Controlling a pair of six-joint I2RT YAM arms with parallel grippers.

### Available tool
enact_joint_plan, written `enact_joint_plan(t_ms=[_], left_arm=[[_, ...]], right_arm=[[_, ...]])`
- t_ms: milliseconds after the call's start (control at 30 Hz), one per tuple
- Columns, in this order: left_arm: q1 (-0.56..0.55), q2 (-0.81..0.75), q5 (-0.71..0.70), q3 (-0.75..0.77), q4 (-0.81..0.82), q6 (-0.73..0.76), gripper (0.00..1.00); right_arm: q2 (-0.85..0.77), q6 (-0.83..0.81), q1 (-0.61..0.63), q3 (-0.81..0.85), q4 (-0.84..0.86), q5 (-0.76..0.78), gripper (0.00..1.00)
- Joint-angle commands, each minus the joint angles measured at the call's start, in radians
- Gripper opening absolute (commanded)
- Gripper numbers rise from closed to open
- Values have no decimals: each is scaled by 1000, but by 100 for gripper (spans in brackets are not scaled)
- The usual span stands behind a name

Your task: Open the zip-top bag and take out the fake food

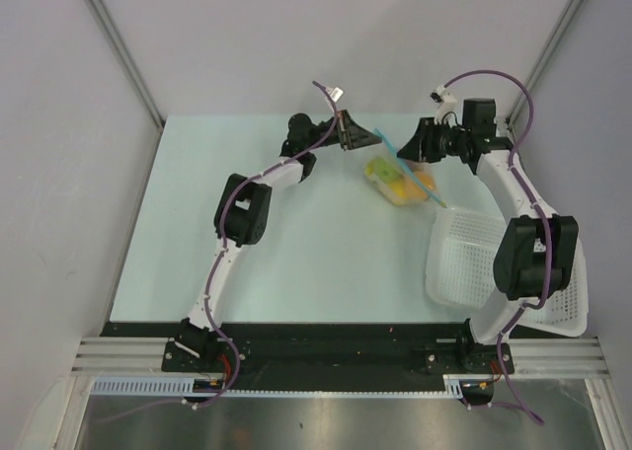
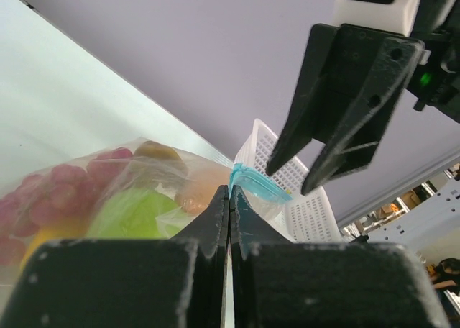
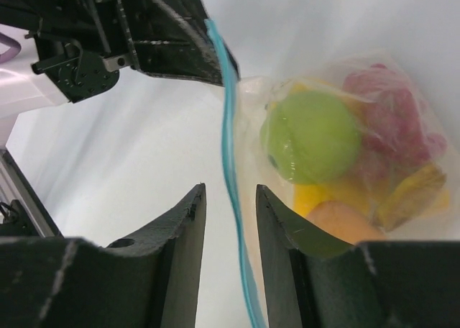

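The clear zip-top bag (image 1: 400, 179) is held up over the back right of the table, its blue-teal zip strip (image 3: 230, 148) stretched between the two arms. Fake food shows inside: a green apple (image 3: 316, 137), a red berry cluster (image 3: 392, 123) and yellow and orange pieces (image 1: 403, 186). My left gripper (image 2: 230, 195) is shut on the bag's mouth edge beside the strip (image 2: 255, 184). My right gripper (image 3: 230, 191) is open, its two fingers on either side of the strip, not touching it. It also shows from the left wrist (image 2: 291, 177), just above the strip.
A white perforated basket (image 1: 474, 262) stands tilted at the right, under my right arm. The grey back wall is close behind both grippers. Bare table lies at the left and front.
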Motion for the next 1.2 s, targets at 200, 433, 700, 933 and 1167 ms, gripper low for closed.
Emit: enact_joint_plan(t_ms=[200, 433, 700, 933, 1167], left_arm=[[-1, -6, 24, 40, 68, -18, 0], [-1, -12, 26, 32, 71, -20, 0], [-2, -12, 18, 37, 70, -21, 0], [-2, -12, 21, 37, 67, -21, 0], [-2, -12, 18, 38, 61, -17, 0]], right_arm=[[-18, -7, -52, -10, 46, -24, 31], [-3, 5, -14, -8, 86, -12, 34], [35, 24, -1, -8, 135, -21, 33], [48, 19, -1, -7, 134, -18, 32], [61, -12, 9, -8, 100, -26, 29]])
